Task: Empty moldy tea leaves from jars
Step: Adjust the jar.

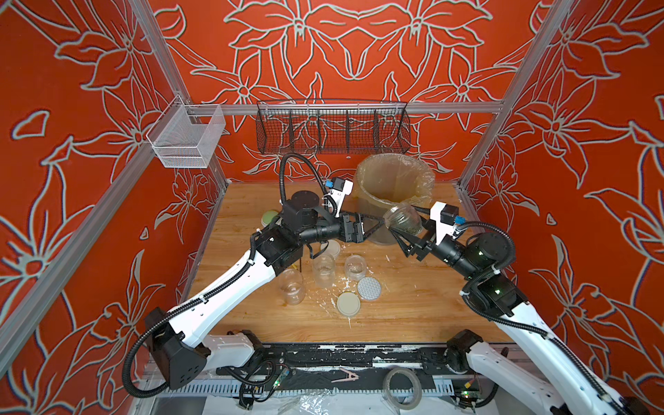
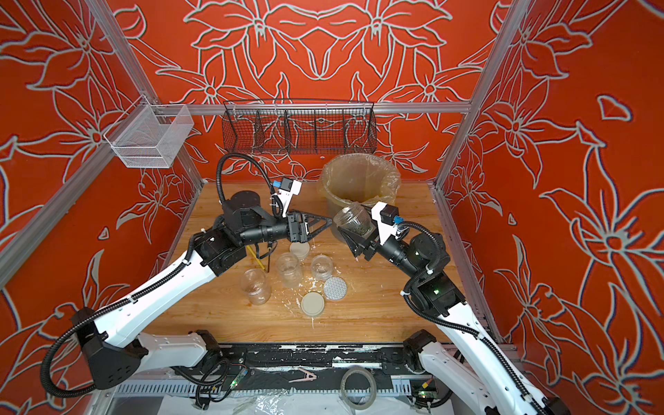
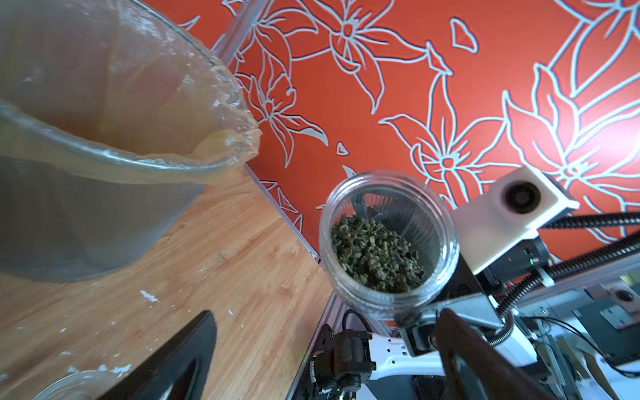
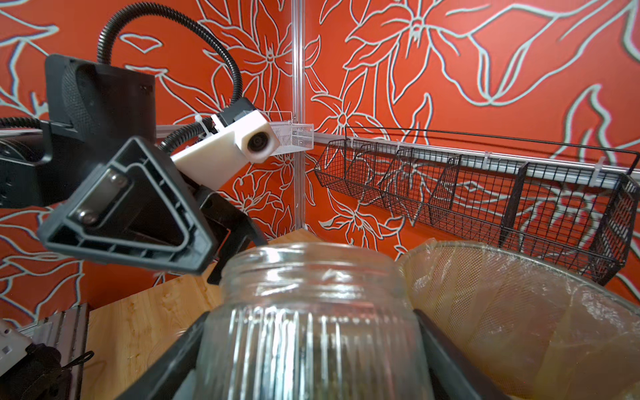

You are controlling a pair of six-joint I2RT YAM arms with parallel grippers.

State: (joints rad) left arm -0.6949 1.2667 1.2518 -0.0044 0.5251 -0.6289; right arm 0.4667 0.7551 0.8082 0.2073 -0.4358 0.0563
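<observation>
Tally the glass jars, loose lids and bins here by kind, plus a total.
Glass jars: 4, three standing, plus the held jar in the right gripper.
Loose lids: 4, including the dotted lid.
Lined bin: 1.
Total: 9.

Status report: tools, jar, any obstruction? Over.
Right tool shut on lidless ribbed jar, tea leaves inside, tilted beside bin. Left tool open, empty, near jar mouth. Nothing between jar and bin.

Arms (image 1: 215,298) were white shells on black joints. Black ribbed hoses (image 1: 281,176) ran outside, held by white zip ties (image 1: 466,294). White camera housings (image 1: 343,188) carried blue plugs (image 1: 328,183). Fingers (image 4: 138,221) were black, triangular, two screws (image 4: 116,180) showing.
</observation>
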